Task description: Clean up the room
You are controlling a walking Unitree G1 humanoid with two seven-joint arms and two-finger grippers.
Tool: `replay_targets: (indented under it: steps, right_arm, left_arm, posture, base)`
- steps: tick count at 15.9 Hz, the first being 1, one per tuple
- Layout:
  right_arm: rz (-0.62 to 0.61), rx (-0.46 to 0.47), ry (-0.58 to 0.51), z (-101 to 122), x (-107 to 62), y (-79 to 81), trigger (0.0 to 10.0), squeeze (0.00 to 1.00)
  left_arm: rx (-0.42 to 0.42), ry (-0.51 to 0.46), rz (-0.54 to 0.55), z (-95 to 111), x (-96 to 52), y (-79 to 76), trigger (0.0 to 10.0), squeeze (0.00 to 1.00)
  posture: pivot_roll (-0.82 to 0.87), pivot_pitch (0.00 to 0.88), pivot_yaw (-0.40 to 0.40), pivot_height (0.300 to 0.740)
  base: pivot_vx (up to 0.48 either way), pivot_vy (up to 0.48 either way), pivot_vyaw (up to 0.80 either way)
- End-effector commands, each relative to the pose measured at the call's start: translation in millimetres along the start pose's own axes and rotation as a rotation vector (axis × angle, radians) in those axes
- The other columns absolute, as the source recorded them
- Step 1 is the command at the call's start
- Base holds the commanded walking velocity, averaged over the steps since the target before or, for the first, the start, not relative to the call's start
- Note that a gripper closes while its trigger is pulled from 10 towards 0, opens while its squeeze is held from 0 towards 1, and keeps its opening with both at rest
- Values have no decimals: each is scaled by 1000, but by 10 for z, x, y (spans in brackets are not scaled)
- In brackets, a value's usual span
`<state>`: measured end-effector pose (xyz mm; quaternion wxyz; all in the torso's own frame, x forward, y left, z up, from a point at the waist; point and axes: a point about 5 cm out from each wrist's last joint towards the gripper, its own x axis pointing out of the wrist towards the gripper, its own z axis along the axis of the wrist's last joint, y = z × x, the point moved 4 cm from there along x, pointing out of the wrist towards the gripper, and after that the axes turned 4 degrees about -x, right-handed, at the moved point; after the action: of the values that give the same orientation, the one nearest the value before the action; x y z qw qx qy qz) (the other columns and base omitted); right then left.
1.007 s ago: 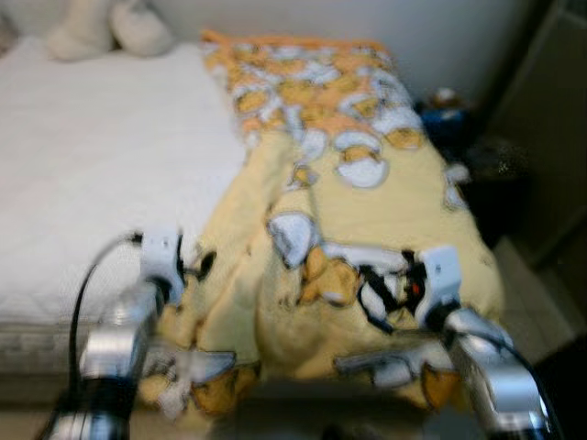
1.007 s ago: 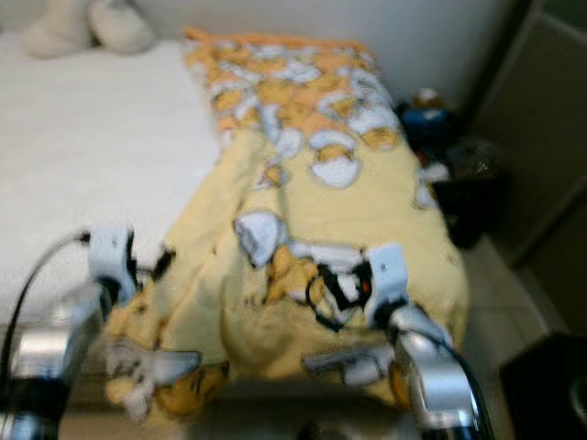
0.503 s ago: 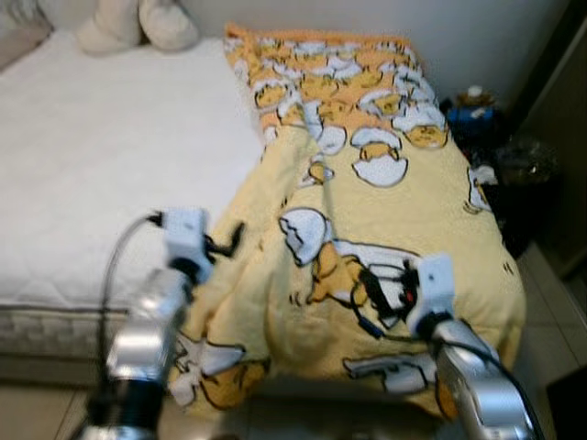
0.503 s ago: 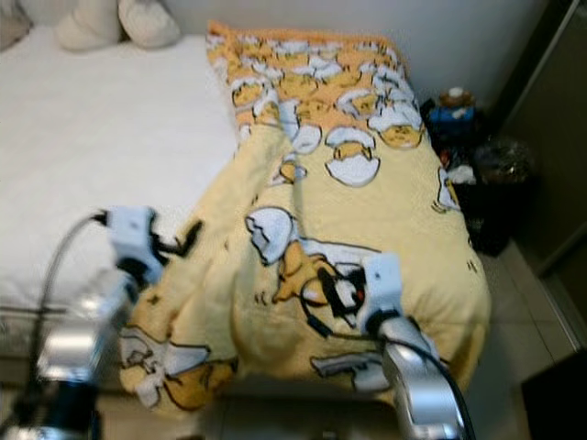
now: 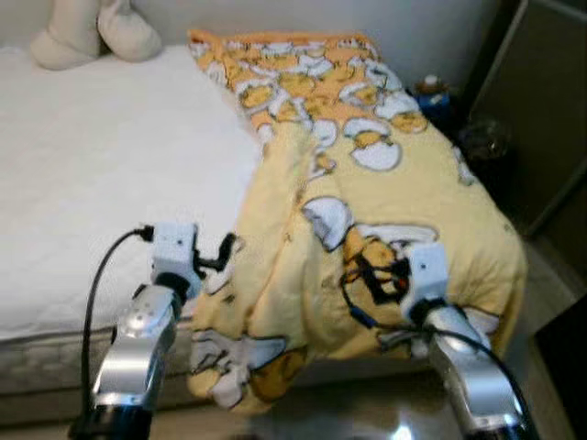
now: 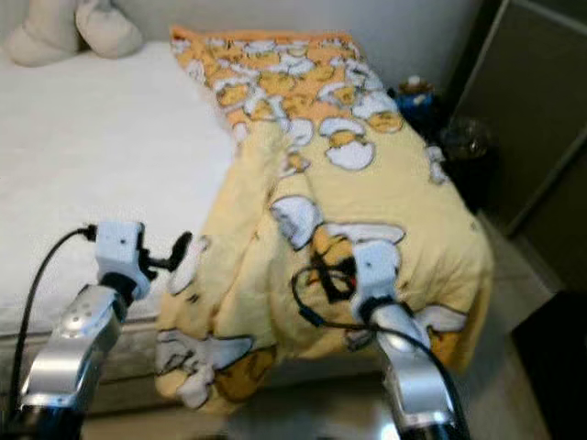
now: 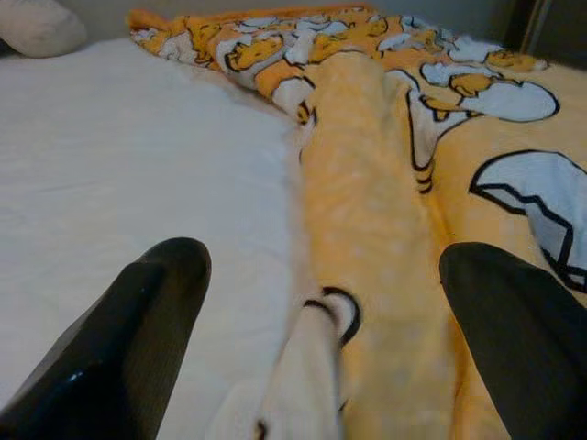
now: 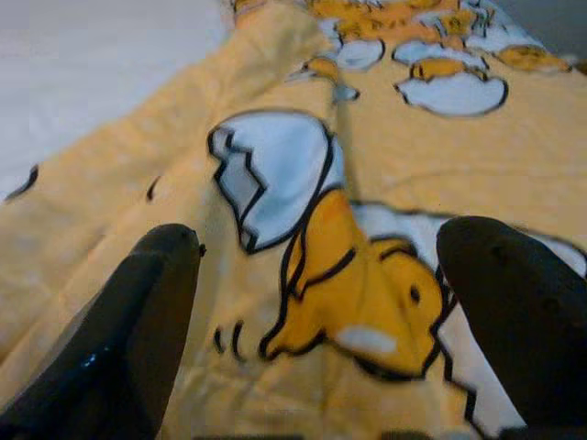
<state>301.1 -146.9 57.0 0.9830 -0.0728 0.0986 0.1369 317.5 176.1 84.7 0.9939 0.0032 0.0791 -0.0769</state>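
The blanket [image 5: 367, 192] lies bunched along the bed's [image 5: 101, 183] right half. Both grippers — left [image 7: 321, 330], right [image 8: 321, 302] — hover spread over its near edge; each should pinch a corner before pulling flat.

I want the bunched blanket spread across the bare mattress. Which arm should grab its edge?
Left. The left gripper is open right at the blanket edge beside the bare mattress; the right gripper hovers mid-blanket.

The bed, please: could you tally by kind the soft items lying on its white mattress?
Yellow fleece blanket printed with egg characters: 1
Cream-coloured plush toy at the head of the white mattress, its two legs showing: 1
Total: 2
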Motion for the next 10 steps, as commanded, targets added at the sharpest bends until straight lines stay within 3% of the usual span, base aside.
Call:
replay_targets:
  steps: [1, 6, 10]
  right_arm:
    - [-4, -4, -27, 73, 28, -5, 10000, 0]
    - [-65, -51, -10, 40, 56, -105, 10000, 0]
    - [-72, -110, -28, 73, 73, -81, 10000, 0]
  left_arm:
    - [22, -13, 20, 64, -9, 53, 10000, 0]
    - [39, -11, 22, 59, -29, 51, 10000, 0]
    - [46, -14, 20, 86, -2, 63, 10000, 0]
  posture:
    - [-24, 0, 1, 740]
    - [-23, 0, 2, 740]
    - [-28, 0, 11, 740]
  base:
    - [0, 480, 0]
    - [0, 480, 0]
    - [0, 480, 0]
